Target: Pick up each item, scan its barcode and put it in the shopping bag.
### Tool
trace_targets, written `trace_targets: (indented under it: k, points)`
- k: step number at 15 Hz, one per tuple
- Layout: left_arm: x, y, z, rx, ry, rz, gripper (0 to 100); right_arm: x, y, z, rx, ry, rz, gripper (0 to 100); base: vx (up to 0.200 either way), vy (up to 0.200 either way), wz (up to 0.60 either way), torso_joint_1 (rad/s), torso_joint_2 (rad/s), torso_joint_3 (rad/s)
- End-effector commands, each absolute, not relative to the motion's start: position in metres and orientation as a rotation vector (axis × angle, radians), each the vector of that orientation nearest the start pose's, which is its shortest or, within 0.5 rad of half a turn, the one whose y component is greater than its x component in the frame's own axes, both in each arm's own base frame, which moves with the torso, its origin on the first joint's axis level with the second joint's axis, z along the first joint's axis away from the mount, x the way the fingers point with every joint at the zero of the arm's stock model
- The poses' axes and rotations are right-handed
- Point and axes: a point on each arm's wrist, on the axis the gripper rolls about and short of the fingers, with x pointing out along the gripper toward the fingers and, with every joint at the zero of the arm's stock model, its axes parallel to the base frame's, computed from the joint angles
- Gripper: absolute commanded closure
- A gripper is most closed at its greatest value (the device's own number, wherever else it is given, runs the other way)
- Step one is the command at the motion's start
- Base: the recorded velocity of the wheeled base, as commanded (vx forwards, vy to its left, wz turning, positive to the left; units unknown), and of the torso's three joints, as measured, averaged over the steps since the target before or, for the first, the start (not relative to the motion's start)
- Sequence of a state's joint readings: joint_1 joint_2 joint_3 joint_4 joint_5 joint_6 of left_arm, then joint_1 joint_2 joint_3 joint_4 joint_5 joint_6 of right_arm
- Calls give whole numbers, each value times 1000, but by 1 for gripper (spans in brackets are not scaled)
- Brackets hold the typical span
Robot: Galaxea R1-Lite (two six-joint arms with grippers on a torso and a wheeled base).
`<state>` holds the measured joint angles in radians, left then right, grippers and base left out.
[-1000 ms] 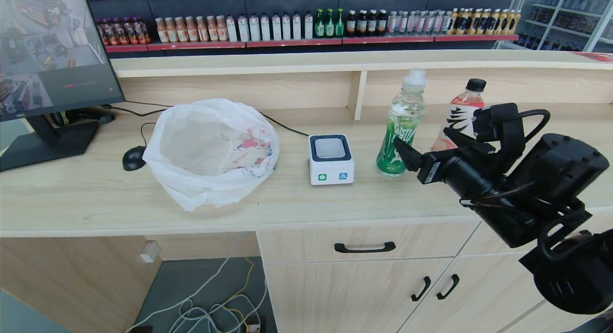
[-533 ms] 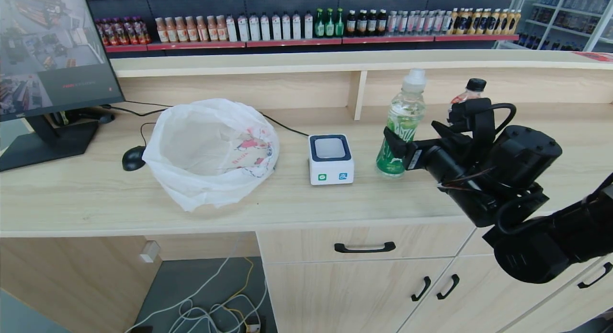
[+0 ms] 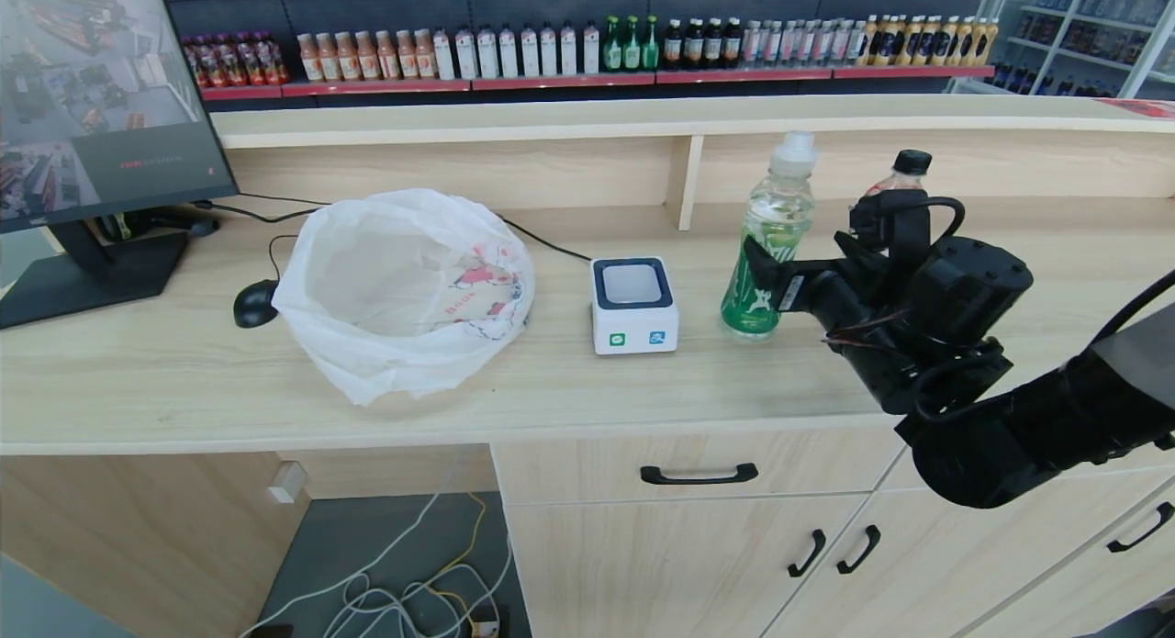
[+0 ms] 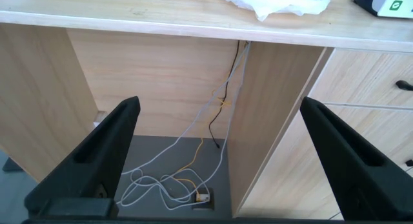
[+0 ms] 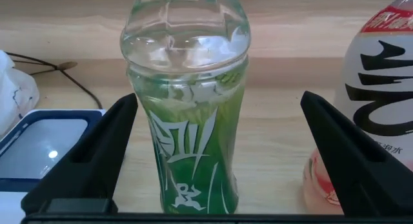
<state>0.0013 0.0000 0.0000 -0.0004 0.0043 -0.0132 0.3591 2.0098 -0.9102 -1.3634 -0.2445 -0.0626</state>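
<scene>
Standing upright on the wooden counter, the green bottle sits at about 3 o'clock from the small white scanner, near it but not touching. A second bottle with a black cap and a pale pink label stands upright at roughly 2 o'clock from the green one, farther back toward the counter's raised ledge and partly hidden behind the right arm. The right gripper comes in from 4 o'clock with its fingers spread wide. In the right wrist view the green bottle stands squarely in the gap of that gripper, with space on both sides, so neither finger presses on it (how far the bottle stands inside the gap cannot be told). The pink-labelled bottle shows just beside one finger there, and a corner of the scanner beside the other. The white shopping bag sits with its mouth open at 9 o'clock from the scanner, a black mouse lies at 9 o'clock from the bag, and a monitor stands at about 10 o'clock. The left gripper hangs low in front of the counter, its fingers wide apart and holding nothing. Past it lie loose cables on the floor of the open bay, with the bag's edge on the counter above.
</scene>
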Motion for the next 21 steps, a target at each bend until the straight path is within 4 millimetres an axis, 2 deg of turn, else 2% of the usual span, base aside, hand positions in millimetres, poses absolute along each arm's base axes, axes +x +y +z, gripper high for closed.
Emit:
trace_targets:
  k: [1,4,7,13,21]
  points:
    - [-23,0,76,-14,-2,6,0,353,129,174,14,-251,111,0,0,0,0,0,0,0]
    - [-23,0,75,-14,0,6,0,362,142,171,19,-258,126,0,0,0,0,0,0,0]
    - [-23,0,76,-14,-2,6,0,374,144,174,-29,-292,113,0,0,0,0,0,0,0]
    - [-23,0,75,-14,0,6,0,388,139,164,-24,-281,97,0,0,0,0,0,0,0]
    - [-23,0,76,-14,-2,6,0,404,138,165,-14,-308,73,0,0,0,0,0,0,0]
